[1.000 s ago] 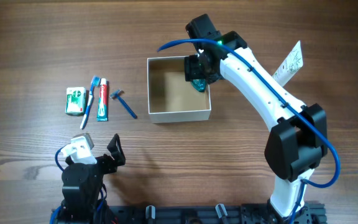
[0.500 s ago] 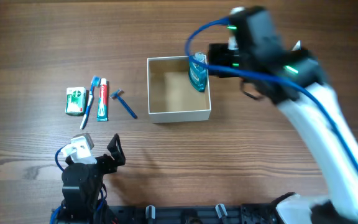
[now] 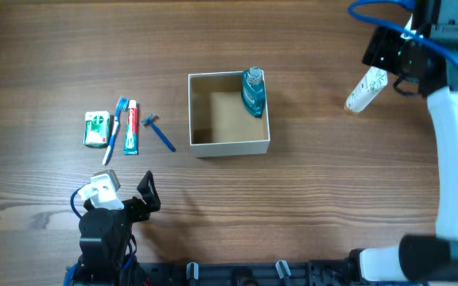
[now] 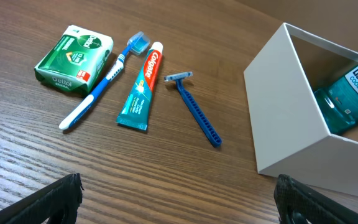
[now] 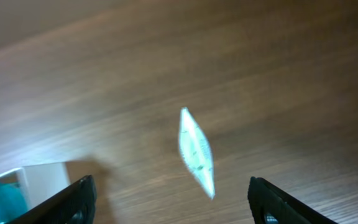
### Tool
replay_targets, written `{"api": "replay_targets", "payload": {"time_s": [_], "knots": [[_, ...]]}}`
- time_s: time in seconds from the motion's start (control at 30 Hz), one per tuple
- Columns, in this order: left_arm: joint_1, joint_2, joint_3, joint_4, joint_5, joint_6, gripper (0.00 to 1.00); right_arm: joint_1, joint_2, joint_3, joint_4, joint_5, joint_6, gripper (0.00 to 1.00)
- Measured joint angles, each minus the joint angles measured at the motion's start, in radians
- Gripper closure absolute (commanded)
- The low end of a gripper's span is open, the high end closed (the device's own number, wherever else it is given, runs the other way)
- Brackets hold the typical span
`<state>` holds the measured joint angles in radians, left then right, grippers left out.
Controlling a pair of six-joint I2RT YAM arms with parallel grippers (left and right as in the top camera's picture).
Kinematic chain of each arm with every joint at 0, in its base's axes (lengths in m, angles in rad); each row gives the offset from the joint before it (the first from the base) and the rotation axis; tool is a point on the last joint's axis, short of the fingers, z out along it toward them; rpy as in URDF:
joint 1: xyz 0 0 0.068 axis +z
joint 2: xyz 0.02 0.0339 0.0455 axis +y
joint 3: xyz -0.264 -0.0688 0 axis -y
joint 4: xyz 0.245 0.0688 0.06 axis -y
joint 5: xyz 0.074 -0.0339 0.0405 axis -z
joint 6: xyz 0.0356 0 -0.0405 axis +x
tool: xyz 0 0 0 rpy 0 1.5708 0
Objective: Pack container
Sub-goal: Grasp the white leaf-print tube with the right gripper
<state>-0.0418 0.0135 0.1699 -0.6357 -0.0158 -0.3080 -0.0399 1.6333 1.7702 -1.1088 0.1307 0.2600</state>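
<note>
The container [image 3: 229, 144], a white-walled box with a tan inside, sits mid-table. A teal mouthwash bottle [image 3: 253, 92] rests in its far right corner. The container [image 4: 291, 118] and the bottle [image 4: 353, 93] also show in the left wrist view. A white tube [image 3: 365, 89] lies to the right of the box. My right gripper [image 3: 388, 57] hovers over the tube [image 5: 196, 152], open and empty [image 5: 174, 205]. My left gripper [image 3: 133, 195] is open and empty near the front edge [image 4: 180, 205]. A green soap box [image 4: 74, 59], toothbrush [image 4: 101, 81], toothpaste [image 4: 142, 87] and blue razor [image 4: 194, 111] lie left of the box.
The toiletries form a row at the left in the overhead view, from the soap box [image 3: 95, 129] to the razor [image 3: 159, 132]. The left arm's base [image 3: 102, 238] stands at the front left. The right arm [image 3: 456, 159] runs along the right edge.
My right gripper has let go of the mouthwash bottle in the container and swung away to the far right, over the white tube. The left arm has not moved.
</note>
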Motion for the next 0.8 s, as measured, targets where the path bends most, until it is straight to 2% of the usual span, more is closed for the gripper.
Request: {"api": "replay_targets", "payload": {"time_s": [0.03,0.1,0.23,0.27,0.3,0.33,0.4,0.5,0.57,0.8], "knots": [[0.000,0.000,0.000,0.000,0.000,0.000,0.00,-0.008,0.022,0.000,0.000,-0.004,-0.006,0.22],[0.000,0.000,0.000,0.000,0.000,0.000,0.00,-0.022,0.080,0.000,-0.001,-0.014,-0.020,0.30],[0.000,0.000,0.000,0.000,0.000,0.000,0.00,-0.029,0.177,0.000,-0.014,-0.024,-0.035,0.38],[0.000,0.000,0.000,0.000,0.000,0.000,0.00,-0.029,0.199,0.000,-0.020,-0.026,-0.037,0.43],[0.000,0.000,0.000,0.000,0.000,0.000,0.00,-0.029,0.213,-0.001,-0.024,-0.027,-0.043,0.54],[0.000,0.000,0.000,0.000,0.000,0.000,0.00,-0.029,0.232,-0.001,-0.030,-0.031,-0.045,0.61],[0.000,0.000,0.000,0.000,0.000,0.000,0.00,-0.029,0.243,-0.001,-0.032,-0.035,-0.045,0.68],[0.000,0.000,0.000,0.000,0.000,0.000,0.00,-0.029,0.246,-0.001,-0.032,-0.037,-0.044,0.88],[0.000,0.000,0.000,0.000,0.000,0.000,0.00,-0.030,0.246,-0.001,-0.032,-0.037,-0.048,0.96],[0.000,0.000,0.000,0.000,0.000,0.000,0.00,-0.032,0.246,-0.001,-0.038,-0.037,-0.037,0.96]]}}
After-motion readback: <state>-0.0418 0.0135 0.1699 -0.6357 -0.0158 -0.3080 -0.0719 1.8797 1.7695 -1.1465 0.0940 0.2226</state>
